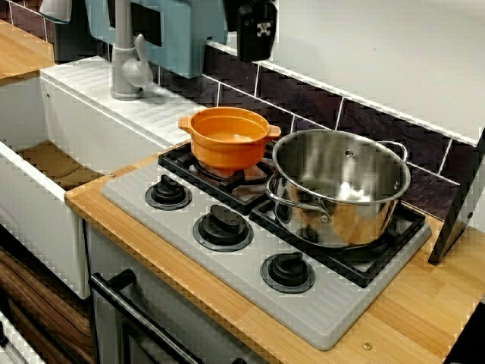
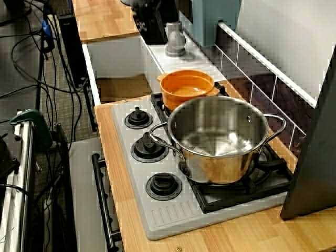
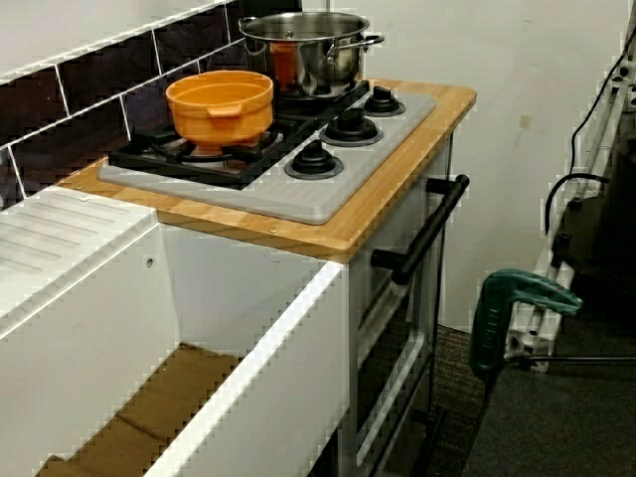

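Observation:
An orange pot (image 1: 228, 136) with no lid sits on the back left burner of a toy stove (image 1: 250, 250). Touching it on the right, a large steel pot (image 1: 339, 186) stands empty on the right burners. From the right end of the counter the steel pot (image 2: 217, 137) is nearest and the orange pot (image 2: 187, 88) lies behind it. From the sink side the orange pot (image 3: 220, 104) is in front of the steel pot (image 3: 305, 48). In the front view a black block (image 1: 255, 30), apparently my gripper, hangs above and in front of the orange pot; its fingers show.
Three black knobs (image 1: 223, 227) line the stove's front. A white sink (image 1: 42, 163) with a grey faucet (image 1: 126, 64) lies to the left. Dark tiles (image 1: 379, 121) back the counter, and a black panel (image 1: 462, 205) leans at the right end. Below is an oven handle (image 3: 429, 231).

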Controlling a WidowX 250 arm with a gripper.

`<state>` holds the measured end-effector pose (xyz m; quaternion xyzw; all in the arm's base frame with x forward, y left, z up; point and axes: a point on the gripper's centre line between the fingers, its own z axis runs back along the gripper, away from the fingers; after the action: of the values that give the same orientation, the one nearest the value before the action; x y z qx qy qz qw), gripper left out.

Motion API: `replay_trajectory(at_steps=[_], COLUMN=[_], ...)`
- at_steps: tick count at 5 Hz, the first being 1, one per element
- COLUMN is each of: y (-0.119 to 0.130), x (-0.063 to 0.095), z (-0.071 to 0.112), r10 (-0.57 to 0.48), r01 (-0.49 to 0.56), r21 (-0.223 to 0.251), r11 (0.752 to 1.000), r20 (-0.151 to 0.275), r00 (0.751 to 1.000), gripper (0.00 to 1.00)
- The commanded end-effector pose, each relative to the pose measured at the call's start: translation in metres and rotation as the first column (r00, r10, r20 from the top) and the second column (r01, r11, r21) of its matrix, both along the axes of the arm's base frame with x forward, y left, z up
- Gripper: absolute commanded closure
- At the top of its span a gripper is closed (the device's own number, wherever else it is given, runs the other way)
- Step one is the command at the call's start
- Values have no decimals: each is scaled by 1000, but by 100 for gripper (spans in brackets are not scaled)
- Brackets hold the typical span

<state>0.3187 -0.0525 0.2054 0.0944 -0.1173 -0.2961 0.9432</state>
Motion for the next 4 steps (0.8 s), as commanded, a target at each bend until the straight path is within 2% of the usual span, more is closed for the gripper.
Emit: replay_trajectory(at_steps=[1,2,3,4], y=[-34,-45,-49,-48], x=[12,14,14,15], z=[-14,-22,-20,-13], r10=[-192,-349,-461,-561], r01=[192,351,460,540], r21=[23,18,-44,-157], r11=[981,936,887,827], r20=[32,-65,-137,-181], r00=[981,935,877,808], gripper=[0,0,0,0])
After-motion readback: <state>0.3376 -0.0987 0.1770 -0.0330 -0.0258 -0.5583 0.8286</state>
